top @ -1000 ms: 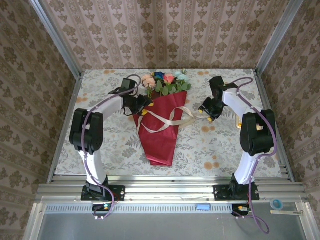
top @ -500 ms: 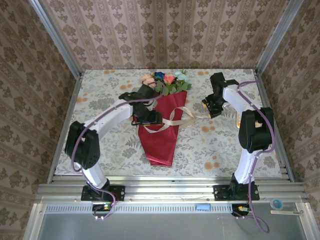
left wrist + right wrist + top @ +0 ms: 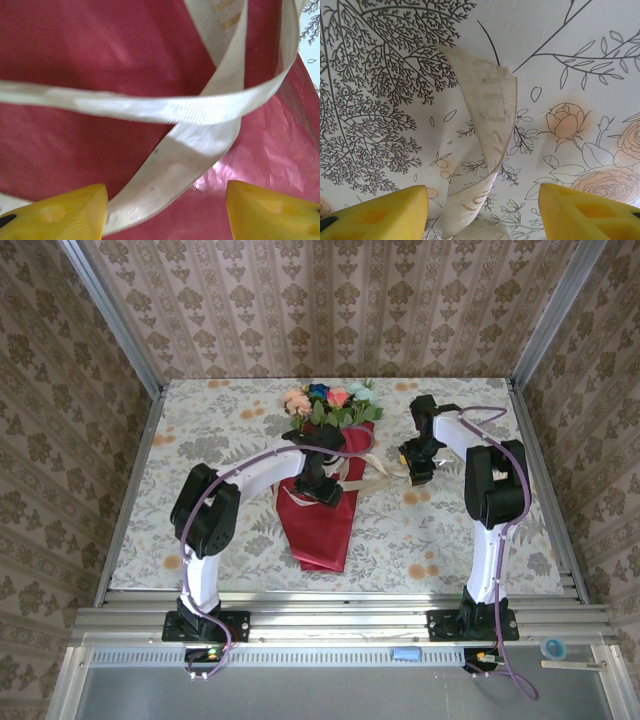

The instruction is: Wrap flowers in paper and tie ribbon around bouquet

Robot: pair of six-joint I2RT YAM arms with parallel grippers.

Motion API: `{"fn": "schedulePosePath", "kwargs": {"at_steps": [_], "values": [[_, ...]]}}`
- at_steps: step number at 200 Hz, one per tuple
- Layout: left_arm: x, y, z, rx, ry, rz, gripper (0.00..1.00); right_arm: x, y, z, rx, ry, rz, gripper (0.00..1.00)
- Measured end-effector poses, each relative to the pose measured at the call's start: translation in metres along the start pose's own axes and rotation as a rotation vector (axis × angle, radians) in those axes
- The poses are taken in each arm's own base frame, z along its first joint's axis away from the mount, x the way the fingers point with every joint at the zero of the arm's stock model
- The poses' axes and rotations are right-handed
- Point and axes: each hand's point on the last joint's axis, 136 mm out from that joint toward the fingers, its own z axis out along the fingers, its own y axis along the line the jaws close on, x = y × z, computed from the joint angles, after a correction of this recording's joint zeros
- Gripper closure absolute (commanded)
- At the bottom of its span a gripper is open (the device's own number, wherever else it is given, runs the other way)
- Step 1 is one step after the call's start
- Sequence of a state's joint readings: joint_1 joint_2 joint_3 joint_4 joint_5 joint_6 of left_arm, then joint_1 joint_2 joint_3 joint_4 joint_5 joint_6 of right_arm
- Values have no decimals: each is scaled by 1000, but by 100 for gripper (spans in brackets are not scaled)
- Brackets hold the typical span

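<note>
left gripper (image 3: 165, 212) jaws spread, clamping nothing; ribbon (image 3: 185, 155) crosses itself loosely just ahead, over paper (image 3: 75, 55). right gripper (image 3: 482, 210) likewise spread, ribbon end curling up between fingertips, above tablecloth (image 3: 395, 75). wrap looks done (flowers (image 3: 330, 405) beyond far rim). knot not yet tied.

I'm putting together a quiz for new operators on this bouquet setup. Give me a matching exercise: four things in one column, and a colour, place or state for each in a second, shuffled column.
Column one
1. flowers
2. paper
3. ribbon
4. right pincer

Column two
A. dark red, folded into a cone
B. open, above the printed tablecloth
C. cream, crossing over the paper
D. pink, red and blue heads with green leaves

Pairs: 1-D, 2-A, 3-C, 4-B
</note>
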State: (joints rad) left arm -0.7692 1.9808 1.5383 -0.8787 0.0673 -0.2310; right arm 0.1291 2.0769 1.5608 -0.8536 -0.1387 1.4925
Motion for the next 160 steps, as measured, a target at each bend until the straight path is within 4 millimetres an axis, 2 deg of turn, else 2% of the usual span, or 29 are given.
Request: {"fn": "schedulePosePath", "kwargs": {"at_steps": [15, 31, 54, 69, 94, 113, 139, 160], "values": [[0, -2, 9, -10, 15, 15, 46, 0, 2, 2, -7, 0, 7, 39], [2, 0, 15, -19, 31, 20, 59, -1, 4, 7, -5, 0, 19, 40], [1, 1, 15, -25, 25, 24, 83, -1, 6, 16, 4, 7, 35, 45], [-1, 2, 16, -27, 19, 13, 100, 0, 8, 16, 16, 16, 41, 55], [-1, 4, 14, -33, 12, -1, 100, 2, 2, 17, 52, 18, 56, 87], [2, 12, 4, -32, -4, -43, 100, 3, 0, 17, 61, 7, 59, 100], [4, 40, -27, -7, -75, -168, 100, -2, 8, 16, 27, -3, 38, 100], [7, 70, -60, 30, -161, -300, 100, -8, 25, 7, -32, -9, 3, 100]]}}
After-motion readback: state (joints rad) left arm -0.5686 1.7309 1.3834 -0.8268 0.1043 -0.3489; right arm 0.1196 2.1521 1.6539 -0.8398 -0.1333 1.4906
